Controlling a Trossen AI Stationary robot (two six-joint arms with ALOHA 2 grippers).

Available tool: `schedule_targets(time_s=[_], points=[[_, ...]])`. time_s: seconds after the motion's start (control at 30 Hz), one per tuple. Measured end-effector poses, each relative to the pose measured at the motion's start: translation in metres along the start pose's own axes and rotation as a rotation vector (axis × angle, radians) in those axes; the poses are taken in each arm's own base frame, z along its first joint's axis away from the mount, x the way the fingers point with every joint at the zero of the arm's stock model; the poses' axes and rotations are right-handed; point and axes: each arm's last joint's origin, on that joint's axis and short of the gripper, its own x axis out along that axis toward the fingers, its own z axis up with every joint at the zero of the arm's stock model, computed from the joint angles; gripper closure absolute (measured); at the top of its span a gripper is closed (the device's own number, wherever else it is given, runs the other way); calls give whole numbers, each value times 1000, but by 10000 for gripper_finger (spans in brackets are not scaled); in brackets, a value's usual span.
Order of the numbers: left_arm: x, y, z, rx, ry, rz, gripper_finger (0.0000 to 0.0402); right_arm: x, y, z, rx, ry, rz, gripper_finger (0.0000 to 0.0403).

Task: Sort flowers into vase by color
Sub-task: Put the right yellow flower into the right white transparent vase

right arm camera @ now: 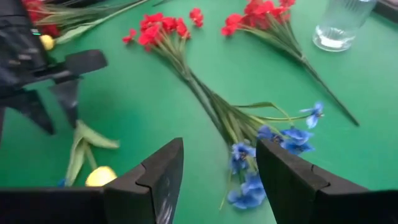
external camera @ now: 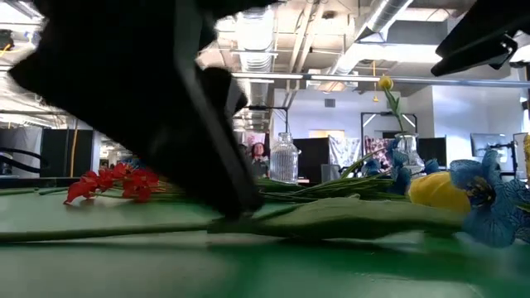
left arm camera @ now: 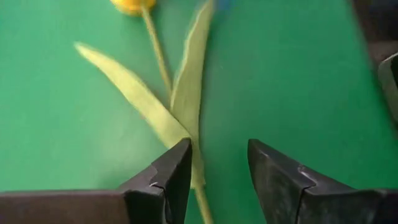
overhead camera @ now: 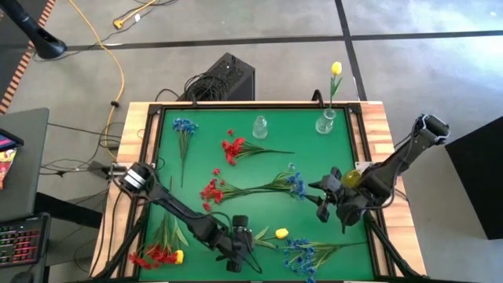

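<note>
So the one being worked right now is the loose yellow tulip-like bud on a thin green stem with two long pale leaves (left arm camera: 163,102), lying flat on the green-covered counter (overhead camera: 259,169) near its front edge, bud end toward the blue spray beside it. The left pincer (left arm camera: 219,180) is down low over the stem's lower end, jaws part-open with one finger right at the stem and leaf base; nothing pinched yet as far as I can tell.

To do this well, I'd centre the stem between the fingers first, since it's sitting off to one side. Grab below the leaves too, or they'll fold into the grip and it'll twist on the lift. That stem looks thin and floppy, so squeeze firmly.

Further out, one yellow tulip already stands in the clear glass vase (overhead camera: 325,122) at the back; a second clear glass vase (overhead camera: 259,126) sits nearby. The right pincer (right arm camera: 219,177) hangs part-open and empty over the red-and-blue sprays (right arm camera: 214,102).
</note>
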Motion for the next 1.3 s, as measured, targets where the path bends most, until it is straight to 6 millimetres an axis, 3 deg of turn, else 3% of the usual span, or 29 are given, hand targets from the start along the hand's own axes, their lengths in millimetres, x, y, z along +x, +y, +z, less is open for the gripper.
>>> schedule_targets(time_s=[0.2, 0.53, 0.8, 1.3], points=[[-1, -1, 2, -103, 46, 12, 257, -8, 3, -3, -2, 13, 51, 175], [-10, -7, 21, -29, 19, -2, 258, -13, 6, -7, -14, 29, 84, 175], [-15, 0, 10, -92, 142, 141, 258, -14, 6, -8, -25, 32, 83, 175], [-7, -7, -4, -164, 157, 74, 260, -13, 4, -9, -37, 39, 73, 175]])
